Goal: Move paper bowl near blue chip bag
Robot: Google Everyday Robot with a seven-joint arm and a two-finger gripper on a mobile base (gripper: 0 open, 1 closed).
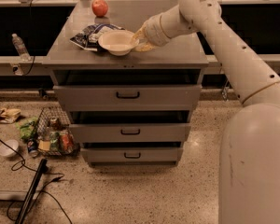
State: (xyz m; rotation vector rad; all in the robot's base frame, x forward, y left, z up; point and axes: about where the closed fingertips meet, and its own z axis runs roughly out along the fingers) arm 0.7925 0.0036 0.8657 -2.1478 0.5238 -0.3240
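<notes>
The cream-white paper bowl (117, 42) sits on the grey cabinet top (177, 55), its left rim touching or overlapping the blue chip bag (87, 35), which lies flat at the left of the top. My gripper (139, 40) is at the bowl's right rim and is opening. The arm reaches in from the upper right.
A red apple (100, 7) stands at the back of the cabinet top. The cabinet has three drawers (127, 95). On the floor at left are a wire basket of litter (53, 135), a small white bowl (8, 148), cables and a black bar (31, 190). A water bottle (19, 45) stands at far left.
</notes>
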